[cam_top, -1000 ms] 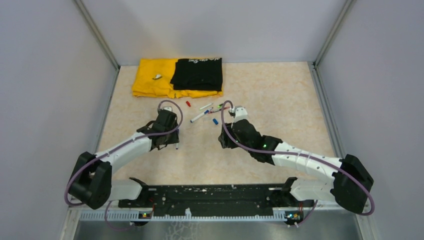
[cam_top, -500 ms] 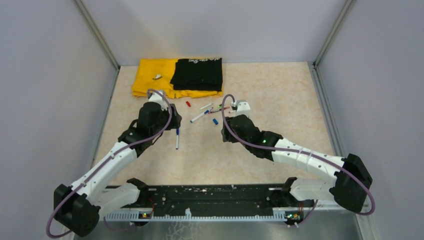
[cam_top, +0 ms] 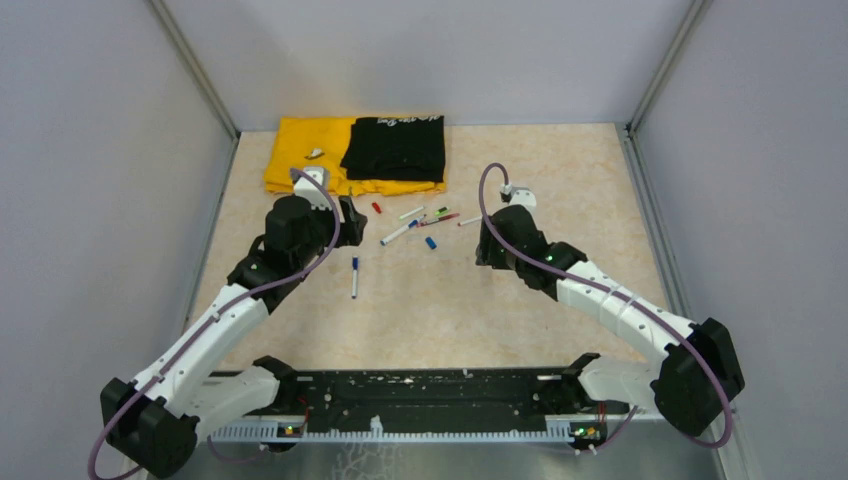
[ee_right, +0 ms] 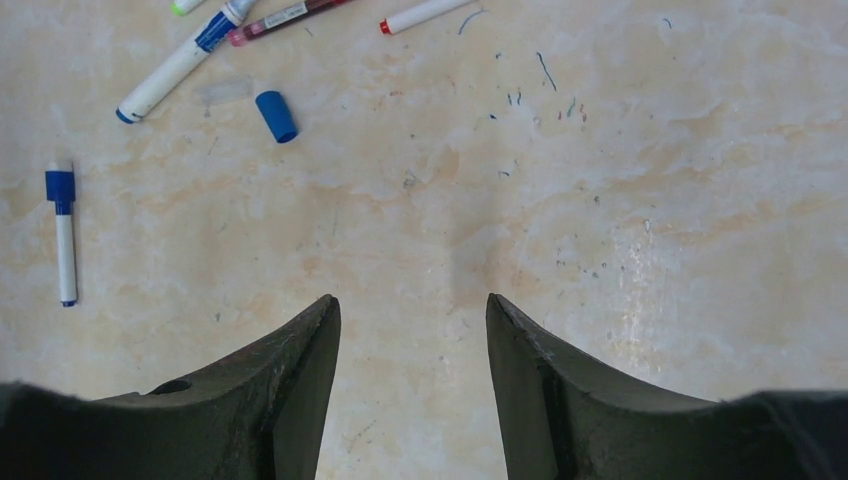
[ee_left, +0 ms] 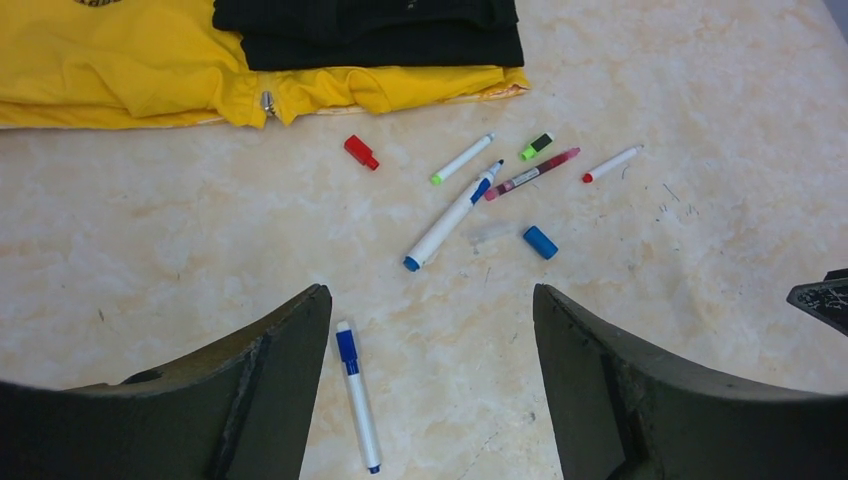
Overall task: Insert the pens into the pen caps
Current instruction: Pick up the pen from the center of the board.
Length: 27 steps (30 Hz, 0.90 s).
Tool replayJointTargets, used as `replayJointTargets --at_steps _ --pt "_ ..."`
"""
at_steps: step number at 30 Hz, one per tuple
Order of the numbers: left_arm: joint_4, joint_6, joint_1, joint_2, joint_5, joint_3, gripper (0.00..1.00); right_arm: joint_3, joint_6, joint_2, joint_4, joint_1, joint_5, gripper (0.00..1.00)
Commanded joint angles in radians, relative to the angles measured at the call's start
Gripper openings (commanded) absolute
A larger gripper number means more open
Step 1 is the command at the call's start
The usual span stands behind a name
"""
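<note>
A white pen wearing a blue cap (ee_left: 357,395) lies alone on the table, just inside my left gripper's (ee_left: 430,290) left finger; it also shows as the capped pen (cam_top: 354,277) from above. That gripper (cam_top: 349,212) is open and holds nothing. Beyond it lie a larger white-and-blue pen (ee_left: 452,217), a green-tipped pen (ee_left: 462,158), a maroon pen (ee_left: 531,174) and a red-tipped pen (ee_left: 612,164). Loose caps lie among them: red (ee_left: 360,152), green (ee_left: 537,146) and blue (ee_left: 540,242). My right gripper (ee_right: 412,300) hangs open over bare table, right of the blue cap (ee_right: 275,115).
A folded yellow cloth (cam_top: 300,155) with a black cloth (cam_top: 396,148) on top lies at the back of the table, close behind the red cap. Grey walls close in the left, right and far sides.
My left gripper has opened and let go of the blue-capped pen, then pulled away upward and toward the far side. My right arm has swung to the right, away from the pens.
</note>
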Motion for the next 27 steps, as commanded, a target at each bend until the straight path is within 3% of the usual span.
replayJointTargets --at_steps 1,11,20,27 --pt "0.075 0.052 0.005 0.016 0.075 0.013 0.79 0.054 0.012 -0.041 -0.03 -0.038 -0.06 0.55" --pt "0.046 0.212 0.004 0.284 0.251 0.177 0.78 0.038 0.005 -0.047 -0.019 -0.052 -0.162 0.54" --pt "-0.177 0.417 0.011 0.702 0.27 0.543 0.7 -0.032 -0.009 -0.106 0.02 -0.052 -0.272 0.52" --pt "-0.251 0.555 0.034 0.954 0.407 0.75 0.64 -0.091 -0.006 -0.166 0.056 -0.052 -0.378 0.51"
